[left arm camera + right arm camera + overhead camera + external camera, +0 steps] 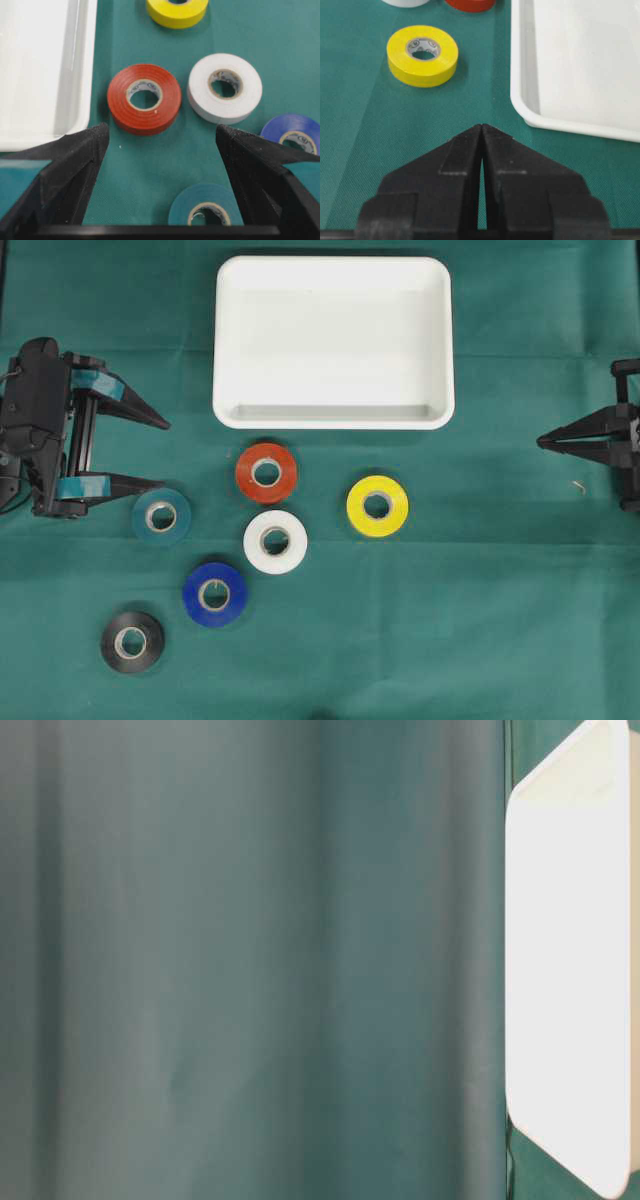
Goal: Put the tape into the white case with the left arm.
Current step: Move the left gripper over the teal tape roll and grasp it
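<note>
Several tape rolls lie flat on the green cloth in front of the white case (333, 421): red (247, 473), white (275, 560), yellow (354, 506), teal (140, 516), blue (192, 593) and black (110, 641). My left gripper (164, 453) stands open at the left, empty, its teal-banded fingers pointing toward the rolls. In the left wrist view the left gripper (161, 129) frames bare cloth, with the red roll (120, 107) ahead and the teal roll (182, 205) low between the fingers, untouched. My right gripper (541, 440) is shut at the right edge.
The white case (40, 75) holds nothing and sits left of the red roll in the left wrist view. In the right wrist view the shut gripper (482, 126) faces the yellow roll (400, 65) and the case's rim (520, 75). The table-level view shows mostly green cloth.
</note>
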Controlling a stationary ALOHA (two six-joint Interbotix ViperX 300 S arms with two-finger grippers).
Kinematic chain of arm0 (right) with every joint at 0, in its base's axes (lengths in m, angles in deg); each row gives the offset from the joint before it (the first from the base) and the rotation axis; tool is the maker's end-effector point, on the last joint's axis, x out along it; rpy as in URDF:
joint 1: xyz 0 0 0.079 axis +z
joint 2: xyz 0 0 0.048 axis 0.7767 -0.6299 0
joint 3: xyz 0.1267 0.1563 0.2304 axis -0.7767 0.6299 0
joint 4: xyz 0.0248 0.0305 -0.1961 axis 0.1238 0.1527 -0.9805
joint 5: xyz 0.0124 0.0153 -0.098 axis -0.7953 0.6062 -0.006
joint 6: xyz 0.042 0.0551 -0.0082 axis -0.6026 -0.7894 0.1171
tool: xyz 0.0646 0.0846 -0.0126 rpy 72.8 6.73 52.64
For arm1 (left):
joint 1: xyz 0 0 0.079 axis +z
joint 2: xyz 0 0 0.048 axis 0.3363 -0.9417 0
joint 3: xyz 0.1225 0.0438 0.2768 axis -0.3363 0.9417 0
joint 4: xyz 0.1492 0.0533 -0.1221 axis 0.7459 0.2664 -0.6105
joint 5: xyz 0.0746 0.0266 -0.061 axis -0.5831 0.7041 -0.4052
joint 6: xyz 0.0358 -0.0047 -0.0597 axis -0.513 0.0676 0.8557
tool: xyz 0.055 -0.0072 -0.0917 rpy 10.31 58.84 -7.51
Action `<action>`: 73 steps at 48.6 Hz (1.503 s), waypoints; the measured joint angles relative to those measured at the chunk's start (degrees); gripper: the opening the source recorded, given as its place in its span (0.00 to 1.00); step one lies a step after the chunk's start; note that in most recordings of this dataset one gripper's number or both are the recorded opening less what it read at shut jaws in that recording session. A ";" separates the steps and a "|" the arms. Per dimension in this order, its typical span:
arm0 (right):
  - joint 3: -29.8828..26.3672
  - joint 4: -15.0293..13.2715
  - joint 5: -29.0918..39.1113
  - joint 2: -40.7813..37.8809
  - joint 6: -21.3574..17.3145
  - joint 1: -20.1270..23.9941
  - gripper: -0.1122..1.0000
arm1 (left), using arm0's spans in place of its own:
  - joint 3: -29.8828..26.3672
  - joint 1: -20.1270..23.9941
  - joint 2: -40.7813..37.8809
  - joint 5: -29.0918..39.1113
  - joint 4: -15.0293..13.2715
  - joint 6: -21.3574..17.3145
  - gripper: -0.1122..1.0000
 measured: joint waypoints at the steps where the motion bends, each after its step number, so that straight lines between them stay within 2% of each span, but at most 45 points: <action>1: 0.00 0.00 0.00 0.00 0.00 0.00 0.02 | -0.09 0.00 0.00 0.00 0.00 0.00 1.00; 12: 0.09 0.09 0.00 0.00 0.00 0.09 0.02 | -0.09 -0.26 -0.09 0.18 -0.09 0.00 1.00; 28: 0.09 0.00 -0.09 0.00 0.00 0.09 0.02 | -0.44 -4.66 -4.13 0.18 -0.09 0.26 1.00; 39: 0.09 0.00 0.00 0.00 0.00 0.00 0.02 | -0.70 -6.06 -7.12 1.14 -0.09 0.79 1.00; 53: 0.09 0.00 0.00 0.00 0.00 0.09 0.02 | -0.70 -6.24 -7.47 6.68 -0.09 0.79 1.00; 73: 0.00 0.00 0.00 0.00 0.00 0.09 0.02 | -0.97 -6.24 -12.30 7.38 -0.09 0.79 1.00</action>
